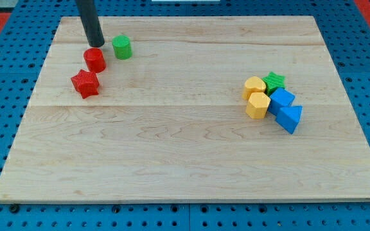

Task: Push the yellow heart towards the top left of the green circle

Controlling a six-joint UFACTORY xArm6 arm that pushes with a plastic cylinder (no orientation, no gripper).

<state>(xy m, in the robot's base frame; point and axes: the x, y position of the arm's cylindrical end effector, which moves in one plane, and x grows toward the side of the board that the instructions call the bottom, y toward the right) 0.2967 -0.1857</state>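
Note:
The yellow heart (254, 86) lies at the view's right, in a tight cluster of blocks. The green circle (122, 47) stands far off at the view's upper left. My tip (96, 43) rests on the board just left of the green circle and just above the red circle (95, 59). It is far from the yellow heart.
A red star (85, 83) lies below the red circle. In the right cluster a green star (275, 81), a yellow hexagon (258, 105), a blue cube-like block (281, 100) and a blue triangle (290, 118) crowd the heart. The wooden board (172, 160) sits on blue pegboard.

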